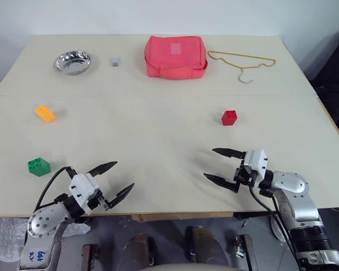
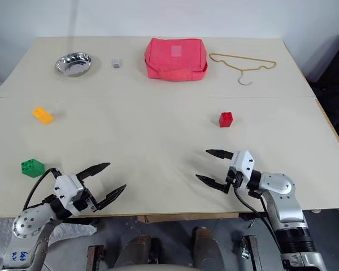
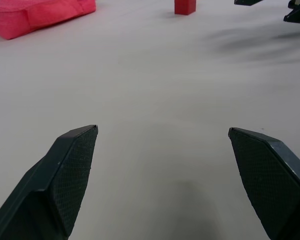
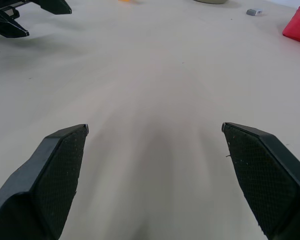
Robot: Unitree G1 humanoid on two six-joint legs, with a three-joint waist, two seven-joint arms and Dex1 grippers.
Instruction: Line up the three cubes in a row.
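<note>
Red brick (image 1: pixel 229 117), green brick (image 1: pixel 38 166) and orange brick (image 1: pixel 44 113) lie scattered on the bench (image 1: pixel 158 147); likely light, rigid, best pinched across flat sides. Left gripper (image 1: pixel 113 181) and right gripper (image 1: pixel 221 166) hover released, empty.

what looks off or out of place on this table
Nothing is spilled or broken. The three bricks are just scattered: the orange brick and green brick sit at the left, the red brick far off at the right. A wire hanger lies flat beside the pink pouch.

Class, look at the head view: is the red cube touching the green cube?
No, the red cube sits far right, the green cube far left.
</note>
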